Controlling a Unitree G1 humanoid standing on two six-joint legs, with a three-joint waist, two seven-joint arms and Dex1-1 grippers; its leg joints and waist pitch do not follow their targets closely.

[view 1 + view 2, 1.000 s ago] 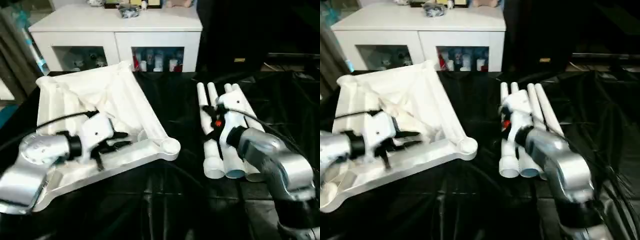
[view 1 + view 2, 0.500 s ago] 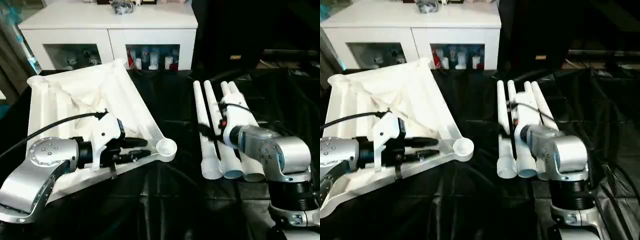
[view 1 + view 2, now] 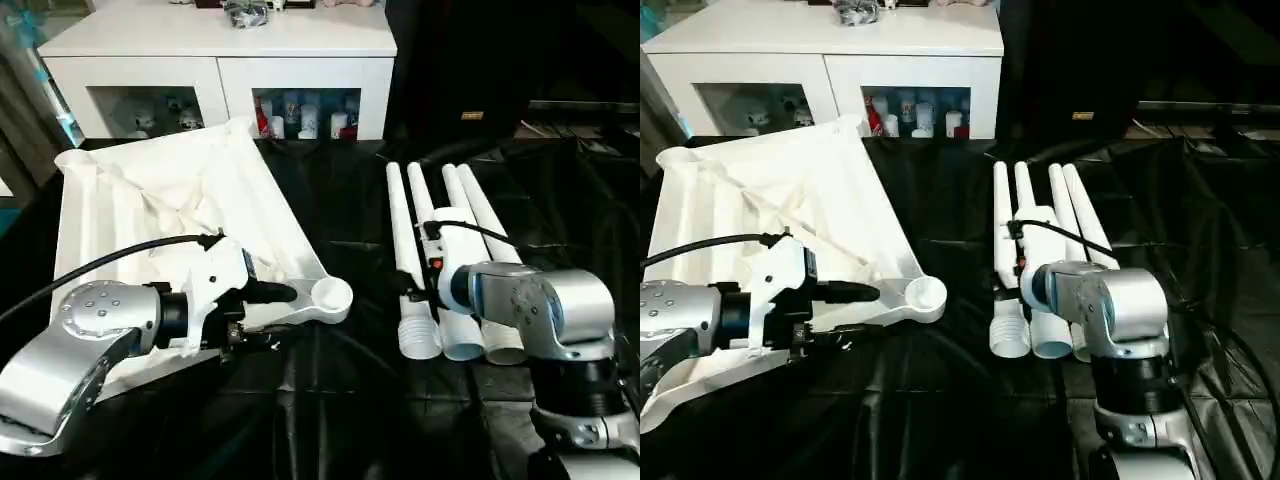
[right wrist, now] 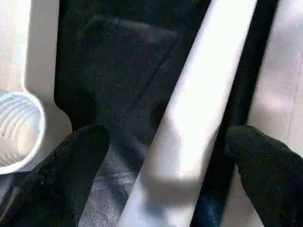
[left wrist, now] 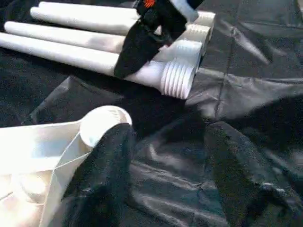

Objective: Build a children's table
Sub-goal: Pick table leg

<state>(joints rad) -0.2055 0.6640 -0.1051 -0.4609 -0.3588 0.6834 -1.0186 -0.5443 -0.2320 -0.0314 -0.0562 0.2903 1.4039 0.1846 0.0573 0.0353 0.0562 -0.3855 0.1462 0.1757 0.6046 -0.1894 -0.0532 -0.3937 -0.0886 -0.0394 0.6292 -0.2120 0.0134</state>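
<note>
Tabletop (image 3: 170, 215) lies ribbed side up on the black sheet (image 3: 340, 400), and our left gripper (image 3: 262, 316) sits at its near edge with its fingers spread apart, holding nothing. Its upper finger (image 3: 272, 293) lies along the rim and points at the round corner socket (image 3: 331, 295) just beyond its tip; the other finger is over the sheet beside the rim. Past that socket, four white legs (image 3: 440, 250) lie side by side, flared ends toward us. Our right gripper (image 4: 161, 175) is spread wide over the nearest leg (image 4: 194, 118), one finger (image 4: 66, 170) on each side, not closed on it.
</note>
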